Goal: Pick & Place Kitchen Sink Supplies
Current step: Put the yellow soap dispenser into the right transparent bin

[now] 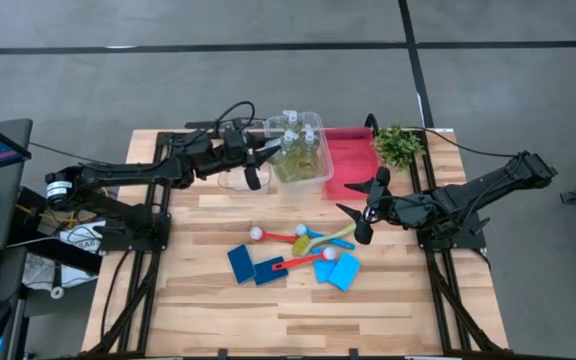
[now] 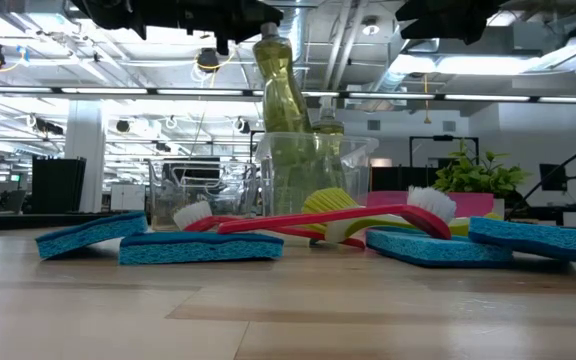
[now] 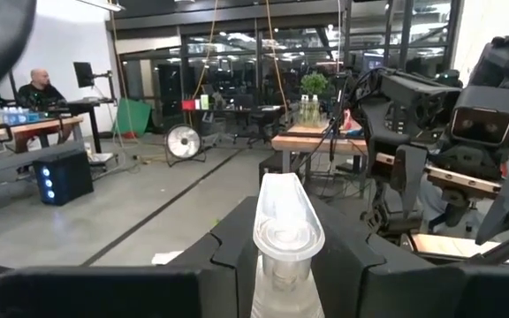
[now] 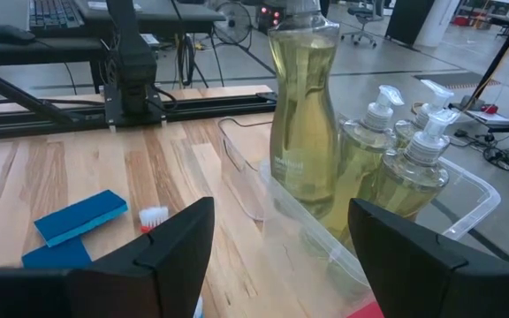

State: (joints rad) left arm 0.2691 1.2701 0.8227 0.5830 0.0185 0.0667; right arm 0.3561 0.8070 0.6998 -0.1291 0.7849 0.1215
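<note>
**Q:** Nearest the low camera, what lies on the surface (image 1: 208, 310)?

**R:** Flat blue sponges (image 2: 200, 247), spread across the front of the wood. Red brushes (image 2: 328, 222) with white bristles lie over and among them, and one with a yellow-green handle (image 1: 320, 240) lies with them. None of these is in a container yet.

**Q:** And the bottle being handled?

**R:** One clear bottle of yellow-green liquid (image 4: 303, 124) hangs upright over the near wall of the clear bin (image 4: 467, 190). The left pincer (image 3: 285, 256) is clenched on it near its top, a finger on each side of the clear cap. Three pump bottles (image 4: 431, 163) already stand together inside that bin, just beside the hanging one.

**Q:** Where is the other arm?

**R:** The right pincer (image 1: 368, 210) hovers over the surface between the bin and the brushes, fingers spread wide, grasping nothing. Behind it sit a red tray (image 1: 353, 160) and a small leafy plant (image 1: 400, 145).

**Q:** How should this step be done well?

**R:** As a judgement: keep the bottle vertical, carry it fully past the bin wall, and lower it into the free space beside the three so it does not knock their pump heads. Release only once its base rests on the bin floor. The right arm should stay clear of the bin.
</note>
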